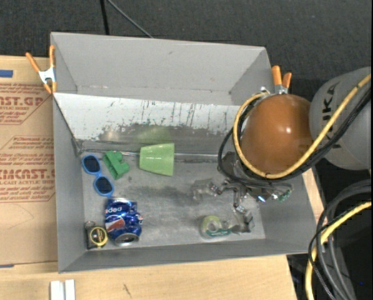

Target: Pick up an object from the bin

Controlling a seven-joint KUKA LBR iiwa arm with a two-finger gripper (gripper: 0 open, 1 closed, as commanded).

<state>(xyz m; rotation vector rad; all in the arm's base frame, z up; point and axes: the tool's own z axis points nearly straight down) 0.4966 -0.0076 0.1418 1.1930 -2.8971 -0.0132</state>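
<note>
Several things sit in your bin. A clear tape roll lies front right, just beside the tool; you cannot tell how wide the tool stands. Well apart to the left: green cup, green block, blue sunglasses, crushed can.

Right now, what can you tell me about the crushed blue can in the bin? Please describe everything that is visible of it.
The crushed blue can is a drink can, thin metal by its look, blue with white lettering and some red patches. Its body is dented and squashed, and a silvery rim shows at its lower end. It lies on its side on the floor of the bin, near the front left corner. On its left it touches, or nearly touches, a small dark round thing with a yellow ring.
</note>
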